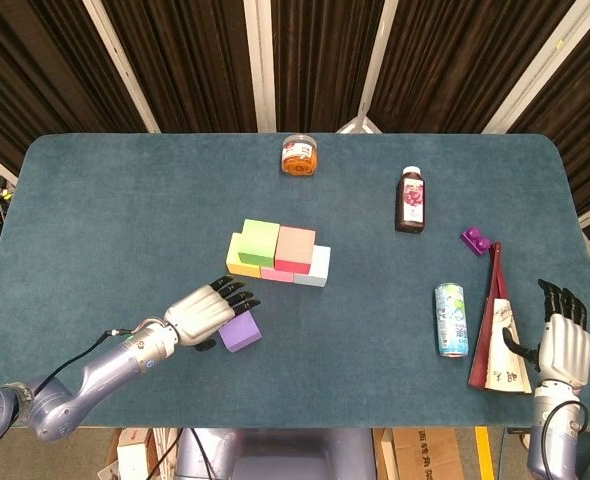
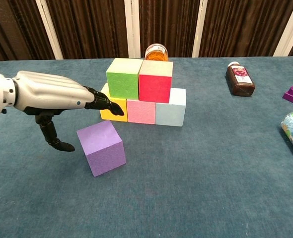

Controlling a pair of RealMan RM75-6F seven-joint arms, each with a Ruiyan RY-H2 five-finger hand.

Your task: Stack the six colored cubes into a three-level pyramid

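Chest view: purple cube [image 2: 102, 147] just below left robot hand [image 2: 52, 94].

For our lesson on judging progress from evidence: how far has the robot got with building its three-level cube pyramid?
Done: the bottom row of yellow cube, pink cube and pale blue cube carries the green cube and red cube.
In hand: nothing yet; the left hand hovers open over the purple cube, thumb beside it.
Left: grasp that cube and set it on top. The right hand sits idle.
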